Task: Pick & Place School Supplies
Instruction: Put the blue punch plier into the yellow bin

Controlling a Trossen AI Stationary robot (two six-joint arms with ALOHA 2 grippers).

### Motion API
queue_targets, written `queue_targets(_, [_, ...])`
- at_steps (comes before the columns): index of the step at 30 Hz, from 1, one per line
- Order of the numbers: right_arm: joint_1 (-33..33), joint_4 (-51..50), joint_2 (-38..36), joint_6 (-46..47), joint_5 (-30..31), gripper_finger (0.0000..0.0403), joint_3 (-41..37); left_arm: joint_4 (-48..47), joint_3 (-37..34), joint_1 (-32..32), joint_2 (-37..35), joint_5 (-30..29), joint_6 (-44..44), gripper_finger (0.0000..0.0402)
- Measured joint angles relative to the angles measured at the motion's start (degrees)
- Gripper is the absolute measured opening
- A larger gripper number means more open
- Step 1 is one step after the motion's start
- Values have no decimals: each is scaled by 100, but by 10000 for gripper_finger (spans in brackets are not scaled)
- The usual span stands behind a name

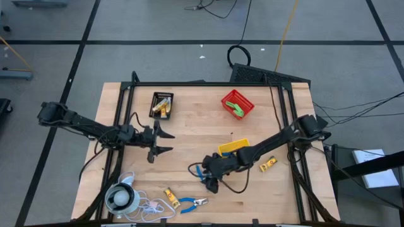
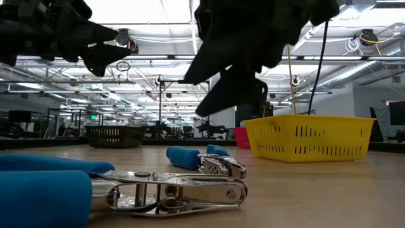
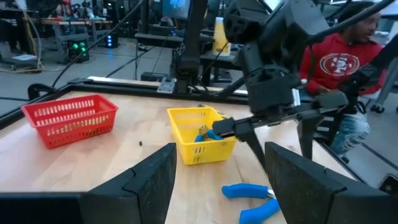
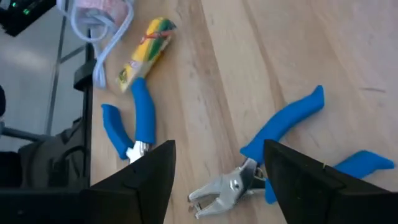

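Observation:
My right gripper (image 1: 211, 179) (image 4: 217, 180) is open and hovers just above a pair of blue-handled pliers (image 1: 198, 170) (image 4: 283, 146) lying flat on the table; the low view shows a gap between the two. A second blue-handled pair (image 1: 190, 203) (image 4: 129, 127) lies near the table's near edge beside a yellow-orange packet (image 1: 170, 195) (image 4: 146, 53). Another packet (image 1: 268, 164) lies to the right. My left gripper (image 1: 166, 142) (image 3: 221, 180) is open and waits left of centre, above the table.
A yellow bin (image 1: 232, 147) (image 3: 198, 140) sits just beyond my right gripper. A red bin (image 1: 237, 104) holds a green item, and a black bin (image 1: 162, 105) holds yellow items. A white round object with a cord (image 1: 120, 198) sits at the near left corner. A person in red (image 3: 345, 62) sits beyond the table.

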Motion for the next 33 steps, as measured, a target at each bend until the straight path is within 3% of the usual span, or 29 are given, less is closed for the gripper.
queue_targets(6, [70, -448, 70, 255, 174, 232, 27, -2, 0, -209, 0, 15, 45, 243])
queue_targets(11, [158, -627, -220, -373, 441, 231, 26, -603, 238, -602, 181, -29, 122, 243])
queue_targets(14, [318, -832, -581, -1200, 1090, 231, 35, -1720, 916, -830, 727, -438, 202, 243])
queue_targets(19, [796, -842, -1334, -2836, 2873, 231, -124, -3181, 2417, -1015, 2256, -547, 422, 243])
queue_targets(23, [1318, 304, -1980, -3869, 4003, 231, -855, -3401, 3277, -1044, 3346, -108, 731, 243])
queue_targets(28, [1806, 1919, -2734, -4490, 4833, 231, -2356, -4475, 4223, -1035, 4362, 26, 1089, 243])
queue_targets(33, [1989, 2988, -3124, -4303, 4976, 231, -3568, -5772, 5237, -994, 5116, 62, 1480, 243])
